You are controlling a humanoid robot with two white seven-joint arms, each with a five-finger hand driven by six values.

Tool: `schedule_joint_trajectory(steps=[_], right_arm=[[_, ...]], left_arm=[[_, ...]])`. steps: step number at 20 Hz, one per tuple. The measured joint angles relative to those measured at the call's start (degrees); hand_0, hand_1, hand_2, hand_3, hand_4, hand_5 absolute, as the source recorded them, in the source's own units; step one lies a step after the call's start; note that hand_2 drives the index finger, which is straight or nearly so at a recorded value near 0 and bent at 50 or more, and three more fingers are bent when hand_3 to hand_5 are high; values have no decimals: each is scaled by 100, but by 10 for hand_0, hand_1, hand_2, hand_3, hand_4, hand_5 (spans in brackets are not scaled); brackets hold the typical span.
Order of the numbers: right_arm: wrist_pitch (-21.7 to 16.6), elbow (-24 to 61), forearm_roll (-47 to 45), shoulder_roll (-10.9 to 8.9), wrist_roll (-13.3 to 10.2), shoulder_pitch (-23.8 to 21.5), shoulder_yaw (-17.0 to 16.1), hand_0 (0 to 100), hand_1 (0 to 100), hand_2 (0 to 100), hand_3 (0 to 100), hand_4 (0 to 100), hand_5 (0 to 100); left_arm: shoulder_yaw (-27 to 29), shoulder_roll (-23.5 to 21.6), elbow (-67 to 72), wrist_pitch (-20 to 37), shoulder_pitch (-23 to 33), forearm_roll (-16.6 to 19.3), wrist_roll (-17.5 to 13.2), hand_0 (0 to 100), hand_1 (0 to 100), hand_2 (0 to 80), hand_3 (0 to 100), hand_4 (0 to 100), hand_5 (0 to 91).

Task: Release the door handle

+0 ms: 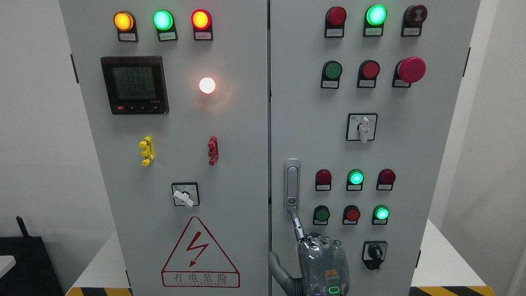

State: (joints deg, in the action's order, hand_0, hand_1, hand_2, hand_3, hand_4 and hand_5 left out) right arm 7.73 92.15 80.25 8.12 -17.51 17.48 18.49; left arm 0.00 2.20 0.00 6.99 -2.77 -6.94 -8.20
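1. Right hand is in at the bottom edge, about 6 o'clock, just right of the seam between the two doors of the grey control cabinet.
2. We see its back: clear shell over the knuckles, a green light glowing low on the wrist.
3. The door handle sits on the right door, hard by the seam, at 12 o'clock from the hand.
4. Its silver housing stands upright; the lever lies flat in it, and the hand's outstretched index finger slants down toward 5 o'clock, straight into the knuckles.
5. The other fingers are curled over. The thumb sticks out toward 9 o'clock, off the handle.
6. At 3 o'clock from the hand, nearby, is a black rotary switch; at 1 o'clock a lit green lamp.
7. On the left door, a red lightning warning triangle lies at 9 o'clock from the hand, and a digital meter sits up at 10 o'clock.
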Motion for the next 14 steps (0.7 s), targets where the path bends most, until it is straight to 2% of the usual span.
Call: schedule_joint_trajectory(steps=[11,14], right_arm=[[18,-26,-1,-1,7,9,-23,346,277,0,1000,936,997],[27,-30,2,-2,89,10,-25,346,277,0,1000,936,997]], left_arm=[[0,0,0,0,0,0,0,120,389,0,0,0,0],[0,0,0,0,0,0,0,120,389,0,0,0,0]])
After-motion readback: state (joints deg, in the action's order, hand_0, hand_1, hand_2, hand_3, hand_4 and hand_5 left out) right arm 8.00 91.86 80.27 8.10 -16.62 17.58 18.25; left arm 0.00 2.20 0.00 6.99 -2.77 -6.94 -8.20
